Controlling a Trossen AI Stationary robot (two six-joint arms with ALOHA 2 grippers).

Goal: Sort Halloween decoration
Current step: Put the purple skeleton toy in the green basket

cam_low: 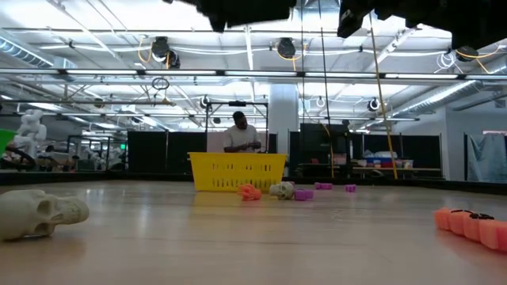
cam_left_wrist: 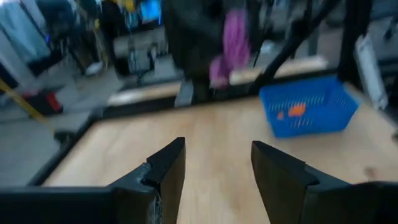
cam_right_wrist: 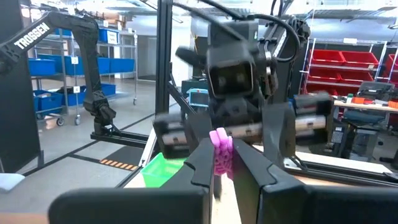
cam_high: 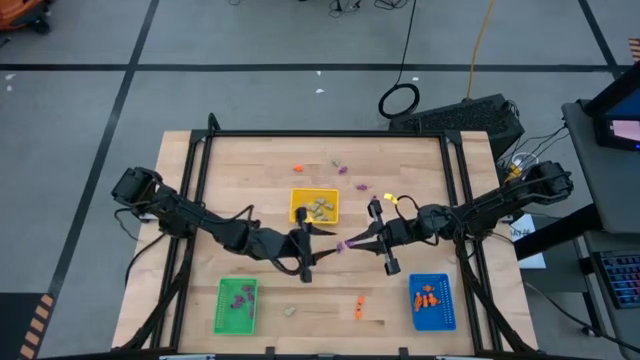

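The right hand was clamped on a purple trinket, held above mid-surface. The left hand, fingers apart, faced it, probably to receive it for the green tray.

Three trays were set on the table: one at centre, one at the front left, one at the front right, trinkets lying in each. Between the front trays, loose trinkets were scattered; more lay behind the centre tray. Another trinket was held above mid-table, between the two grippers.
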